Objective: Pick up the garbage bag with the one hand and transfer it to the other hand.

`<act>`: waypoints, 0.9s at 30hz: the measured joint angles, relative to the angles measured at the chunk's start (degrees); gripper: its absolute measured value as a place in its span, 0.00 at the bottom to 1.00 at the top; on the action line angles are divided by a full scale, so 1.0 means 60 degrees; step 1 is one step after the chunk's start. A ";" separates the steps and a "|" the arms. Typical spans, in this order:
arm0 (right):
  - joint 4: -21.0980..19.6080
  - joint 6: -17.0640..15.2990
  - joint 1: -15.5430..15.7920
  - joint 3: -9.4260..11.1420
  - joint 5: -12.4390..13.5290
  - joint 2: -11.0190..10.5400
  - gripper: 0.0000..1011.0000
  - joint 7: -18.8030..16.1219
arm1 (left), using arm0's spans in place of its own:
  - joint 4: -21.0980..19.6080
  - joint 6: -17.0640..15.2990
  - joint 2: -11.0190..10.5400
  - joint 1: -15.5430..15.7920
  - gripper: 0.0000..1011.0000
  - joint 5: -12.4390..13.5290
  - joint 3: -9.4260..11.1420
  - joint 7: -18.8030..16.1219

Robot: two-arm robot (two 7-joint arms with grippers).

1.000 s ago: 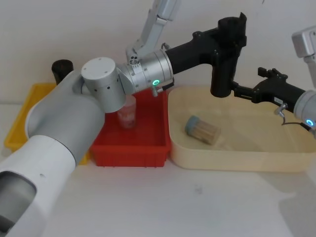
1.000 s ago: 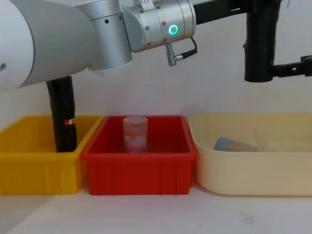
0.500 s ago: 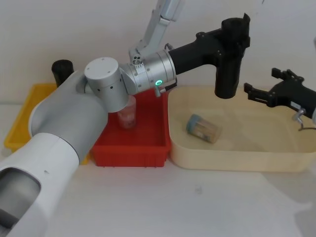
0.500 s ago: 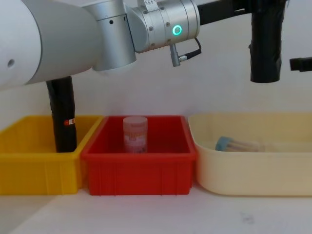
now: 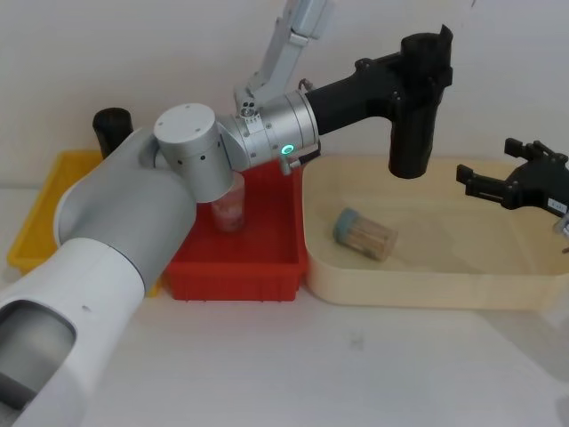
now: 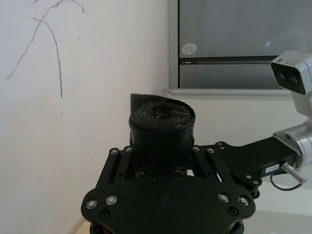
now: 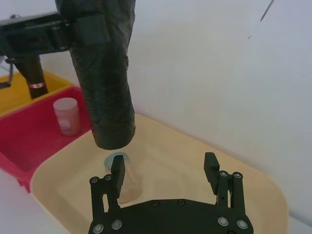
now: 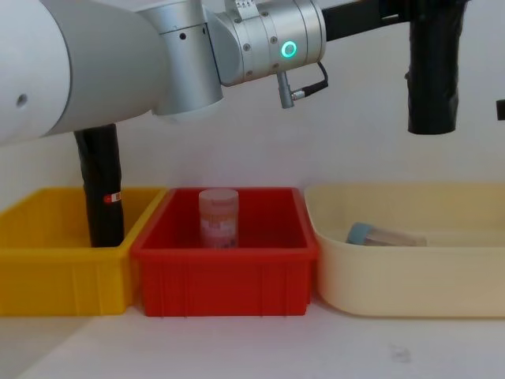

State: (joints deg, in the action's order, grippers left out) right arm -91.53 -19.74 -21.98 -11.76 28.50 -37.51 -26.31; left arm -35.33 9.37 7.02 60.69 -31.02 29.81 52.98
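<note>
Garbage bag (image 5: 412, 142) upright above cream tub (image 5: 400, 292) | left gripper (image 5: 416, 71) clamped on its upper end | right gripper (image 7: 164, 162) spread wide nearby, not touching.

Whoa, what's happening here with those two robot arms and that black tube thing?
The left gripper is clamped near the top of a black roll, the garbage bag, holding it upright in the air above the cream tub. The right gripper hangs off to the side over the same tub, fingers open and apart from the roll. So the bag is lifted, but it is not yet handed to the other gripper.
</note>
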 joint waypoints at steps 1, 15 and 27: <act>-0.0005 -0.0008 0.0011 0.0014 0.0049 -0.0006 0.99 -0.0030 | 0.0003 0.0001 0.0002 0.0001 0.45 0.0000 0.0000 0.0001; -0.0032 -0.0116 -0.0206 0.0079 0.0763 0.0227 0.99 -0.0348 | 0.0030 0.0011 0.0013 0.0011 0.45 -0.0006 0.0000 0.0013; 0.0295 -0.0157 -0.0819 -0.0350 0.0850 0.0586 0.99 -0.0426 | 0.0042 0.0012 0.0018 0.0018 0.45 -0.0006 -0.0001 0.0020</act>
State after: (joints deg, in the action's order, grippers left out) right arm -89.76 -20.68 -26.90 -13.86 33.60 -34.00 -28.87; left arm -35.08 9.44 7.13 60.80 -31.06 29.80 53.09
